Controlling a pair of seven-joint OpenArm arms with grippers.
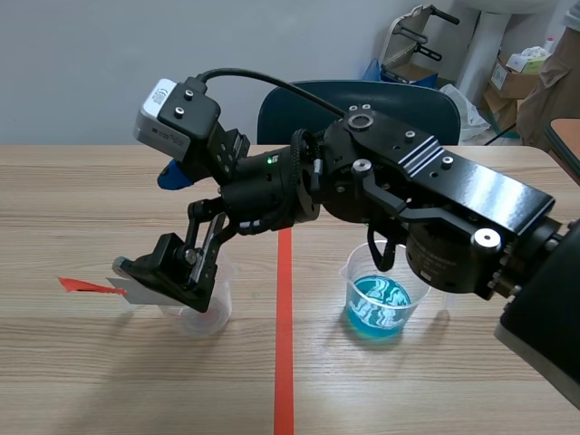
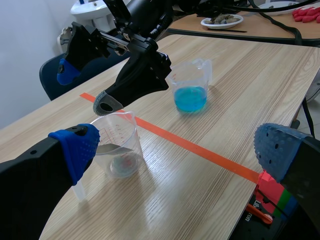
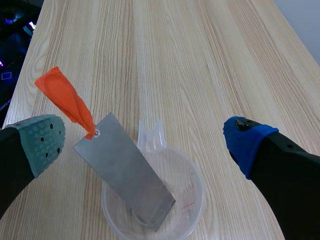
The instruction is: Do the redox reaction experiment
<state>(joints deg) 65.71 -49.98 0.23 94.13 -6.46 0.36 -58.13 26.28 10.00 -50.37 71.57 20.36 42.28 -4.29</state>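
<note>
A clear plastic beaker (image 1: 207,313) stands left of the tape line. A grey metal strip (image 3: 125,170) leans inside it, and its orange tag (image 3: 65,100) sticks out over the rim. My right gripper (image 3: 145,140) hangs open just above this beaker (image 3: 192,197), one finger on each side, gripping nothing. In the scene view the right arm reaches across from the right, with its gripper (image 1: 149,222) over the beaker. A second beaker (image 1: 381,304) holds blue liquid right of the line. My left gripper (image 2: 180,150) is open, with the clear beaker (image 2: 117,145) ahead near one finger.
An orange-red tape line (image 1: 284,335) runs down the table's middle. A blue chair (image 1: 362,95) stands behind the far edge, with cardboard boxes (image 1: 517,77) at the back right. In the left wrist view, another table carries a plate (image 2: 222,20).
</note>
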